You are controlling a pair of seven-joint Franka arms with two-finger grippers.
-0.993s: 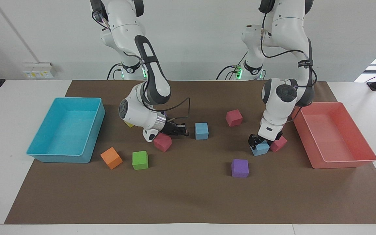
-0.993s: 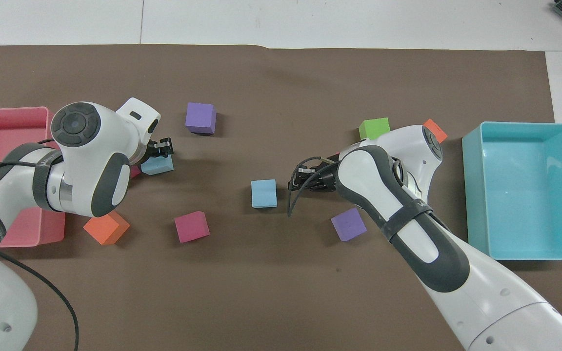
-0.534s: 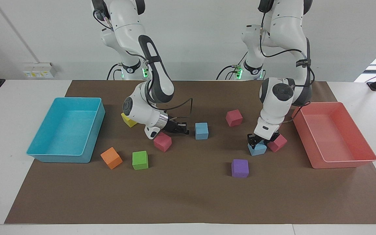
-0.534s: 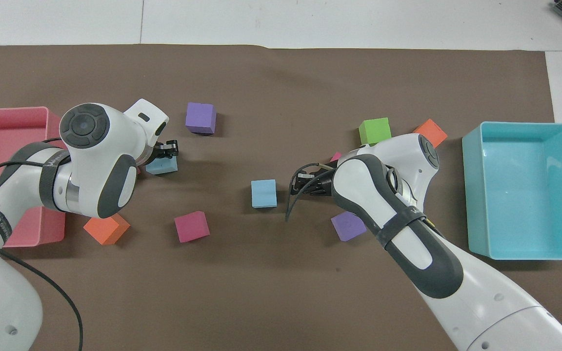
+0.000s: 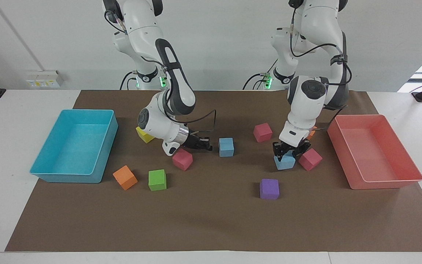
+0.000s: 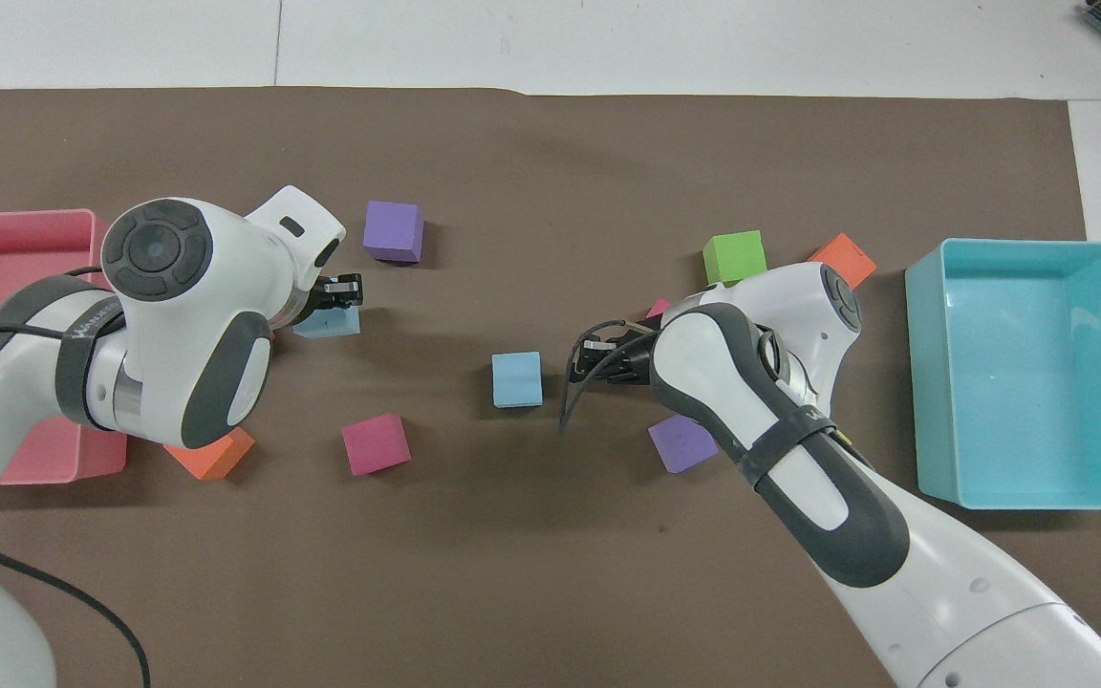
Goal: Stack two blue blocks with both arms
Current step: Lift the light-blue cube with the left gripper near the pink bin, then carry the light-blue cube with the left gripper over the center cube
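My left fingers [image 5: 286, 151] grip a small matte light-blue foam cube [image 5: 284, 161]; right fingers [image 5: 206, 145] closed, empty, beside its twin [image 5: 226, 147]. Grip looks shallow, perhaps; lifting could drop it.

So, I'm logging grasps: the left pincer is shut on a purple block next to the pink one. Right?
Not quite. The left pincer is shut on a blue block, not purple, beside the pink block; the facing view shows it.
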